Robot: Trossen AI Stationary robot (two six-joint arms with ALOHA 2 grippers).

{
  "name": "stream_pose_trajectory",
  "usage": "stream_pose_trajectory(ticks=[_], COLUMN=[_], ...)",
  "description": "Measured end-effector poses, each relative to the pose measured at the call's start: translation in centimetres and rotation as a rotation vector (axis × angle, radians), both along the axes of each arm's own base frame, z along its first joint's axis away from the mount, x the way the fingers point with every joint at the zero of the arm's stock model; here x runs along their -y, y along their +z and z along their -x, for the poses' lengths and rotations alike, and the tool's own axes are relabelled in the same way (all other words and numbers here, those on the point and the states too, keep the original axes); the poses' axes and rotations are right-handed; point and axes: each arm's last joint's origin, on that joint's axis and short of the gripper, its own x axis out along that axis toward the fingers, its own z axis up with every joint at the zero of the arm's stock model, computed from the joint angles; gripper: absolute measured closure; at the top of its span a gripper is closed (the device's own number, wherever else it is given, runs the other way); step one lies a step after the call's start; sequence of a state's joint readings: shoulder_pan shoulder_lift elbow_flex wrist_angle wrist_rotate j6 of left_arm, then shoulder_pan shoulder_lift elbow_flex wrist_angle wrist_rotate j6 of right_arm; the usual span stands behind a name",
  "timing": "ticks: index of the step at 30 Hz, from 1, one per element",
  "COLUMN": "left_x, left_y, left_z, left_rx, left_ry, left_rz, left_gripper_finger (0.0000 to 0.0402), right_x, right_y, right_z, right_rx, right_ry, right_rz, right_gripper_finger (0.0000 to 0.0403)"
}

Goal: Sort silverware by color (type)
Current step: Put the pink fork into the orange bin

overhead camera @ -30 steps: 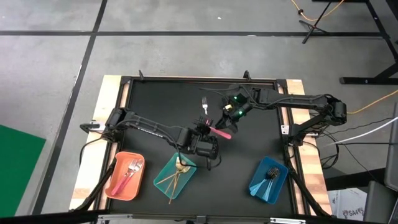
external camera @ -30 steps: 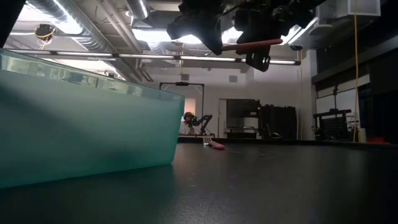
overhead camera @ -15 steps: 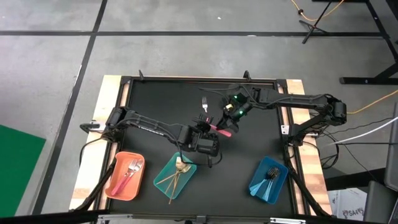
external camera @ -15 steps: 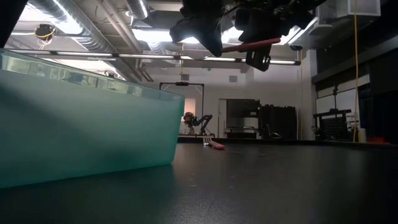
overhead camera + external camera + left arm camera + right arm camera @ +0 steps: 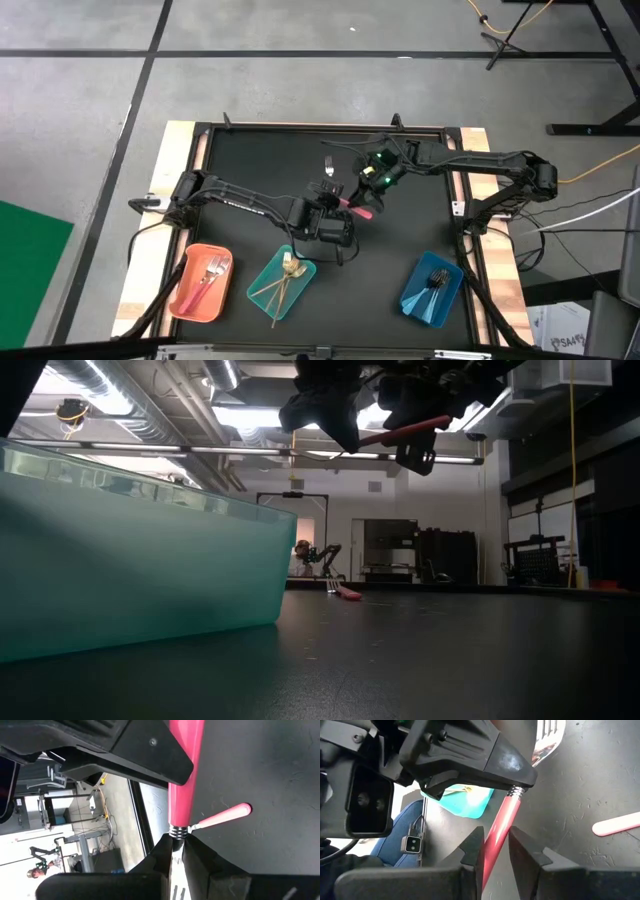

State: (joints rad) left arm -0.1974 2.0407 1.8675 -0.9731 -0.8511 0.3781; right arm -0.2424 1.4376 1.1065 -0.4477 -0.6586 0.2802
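Observation:
A pink-handled fork is held in the air over the table's middle between both grippers; in the low view its handle shows high above the table. My left gripper is shut at its silver end, my right gripper still a little open around its pink handle. A second pink-handled fork lies flat on the table farther back; it also shows in the left wrist view and the right wrist view. My left gripper pinches the fork's silver neck, just past the end of the pink handle, between its two fingertips. The fork is lifted clear of the table and lies about level. My right gripper has the pink handle between its two fingers, which lie across it partway along its length. The fork's silver head sticks out beyond my left gripper.
Three trays stand along the near edge: an orange one with pink-handled forks, a teal one with gold pieces, a blue one with several pieces. The teal tray's wall fills the low view's left.
My left gripper has moved a little toward the table's far edge, carrying the fork by its silver end to my right gripper. My right gripper has stayed nearly where it was.

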Motion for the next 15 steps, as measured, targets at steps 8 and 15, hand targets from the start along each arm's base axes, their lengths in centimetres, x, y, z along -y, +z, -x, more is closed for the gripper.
stream_pose_trajectory(ticks=[8, 15], left_x=[-0.06, -0.05], left_y=[0.13, 0.47], left_z=[-0.20, -0.71], left_rx=[0.005, 0.012], left_ry=[-0.013, -0.063], left_rz=[-0.017, -0.046], left_gripper_finger=[0.0377, 0.0387], right_x=[-0.13, -0.20], right_y=[-0.41, -0.55], right_z=[0.40, 0.54], right_rx=[-0.077, -0.107], right_ry=[-0.016, -0.025], right_rz=[-0.041, -0.062], right_gripper_finger=[0.0327, 0.0327])
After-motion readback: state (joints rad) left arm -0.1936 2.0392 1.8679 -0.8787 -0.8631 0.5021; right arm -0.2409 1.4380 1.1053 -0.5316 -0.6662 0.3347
